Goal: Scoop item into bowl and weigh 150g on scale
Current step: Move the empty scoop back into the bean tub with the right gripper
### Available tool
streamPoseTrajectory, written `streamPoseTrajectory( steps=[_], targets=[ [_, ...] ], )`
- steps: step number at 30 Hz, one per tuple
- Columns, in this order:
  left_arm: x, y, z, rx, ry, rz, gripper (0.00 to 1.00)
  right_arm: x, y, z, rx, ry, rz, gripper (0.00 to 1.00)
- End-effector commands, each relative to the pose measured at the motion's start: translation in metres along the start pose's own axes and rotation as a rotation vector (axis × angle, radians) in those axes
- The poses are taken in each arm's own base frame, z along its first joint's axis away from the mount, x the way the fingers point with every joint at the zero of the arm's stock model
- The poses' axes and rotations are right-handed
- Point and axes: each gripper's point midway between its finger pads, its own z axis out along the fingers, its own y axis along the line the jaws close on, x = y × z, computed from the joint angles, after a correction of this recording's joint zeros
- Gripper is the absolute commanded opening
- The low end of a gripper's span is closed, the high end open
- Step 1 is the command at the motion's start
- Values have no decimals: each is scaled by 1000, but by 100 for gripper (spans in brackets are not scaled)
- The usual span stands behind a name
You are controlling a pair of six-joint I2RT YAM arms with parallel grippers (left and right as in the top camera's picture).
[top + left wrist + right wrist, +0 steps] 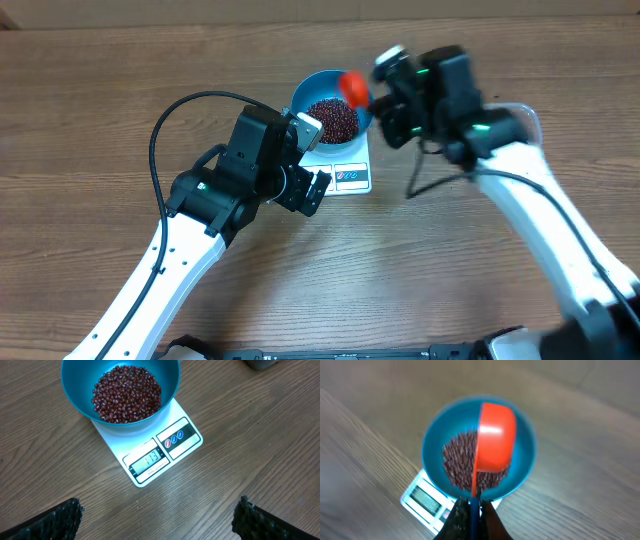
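The teal bowl (331,110) stands on the white scale (351,176), with dark red-brown beans (333,119) heaped inside it. In the left wrist view the bowl (120,395) holds the beans (126,394) and the scale (155,457) shows a lit display. My right gripper (474,505) is shut on the thin handle of the orange-red scoop (493,442), which hangs turned on its side over the bowl (525,465) and the beans (460,457). From overhead the scoop (353,86) sits at the bowl's right rim. My left gripper (157,517) is open over bare wood, near the scale's front.
The wooden table (100,100) stretches all round. A black cable (165,125) loops from the left arm. A dark object (260,364) shows at the top right edge of the left wrist view.
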Motion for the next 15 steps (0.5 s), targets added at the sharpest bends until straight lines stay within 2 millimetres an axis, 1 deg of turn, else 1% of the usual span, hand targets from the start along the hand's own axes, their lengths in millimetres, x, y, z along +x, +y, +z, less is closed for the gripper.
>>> streamPoseTrajectory(
  steps=[1, 2, 3, 4, 5, 6, 7, 8, 9, 11, 14, 15],
  targets=[
    [-2, -1, -3, 7, -12, 17, 100, -33, -52, -93, 129, -182, 145, 3],
    [-2, -1, -3, 7, -12, 17, 100, -26, -66, -100, 174, -172, 180, 4],
    [-2, -1, -3, 7, -12, 17, 100, -6, -96, -113, 273, -129, 256, 4],
    [-2, -1, -3, 7, -12, 17, 100, 24, -129, -125, 386, -54, 339, 4],
    [-2, -1, -3, 7, -12, 17, 100, 38, -141, -129, 428, -16, 373, 4],
    [-2, -1, -3, 7, -12, 17, 100, 59, -156, -133, 484, 44, 419, 4],
    [-2, -1, -3, 7, -12, 17, 100, 84, -170, -135, 534, 125, 467, 4],
    [-2, -1, -3, 7, -12, 17, 100, 94, -174, -134, 547, 164, 484, 4],
    [-2, -1, -3, 7, -12, 17, 100, 110, -179, -127, 555, 229, 496, 4],
    [-2, -1, -3, 7, -12, 17, 100, 122, -183, -119, 564, 284, 509, 4],
    [-2, -1, -3, 7, -12, 17, 100, 152, -193, -101, 606, 422, 515, 4],
    [-2, -1, -3, 7, -12, 17, 100, 158, -196, -97, 616, 448, 513, 4]
  ],
)
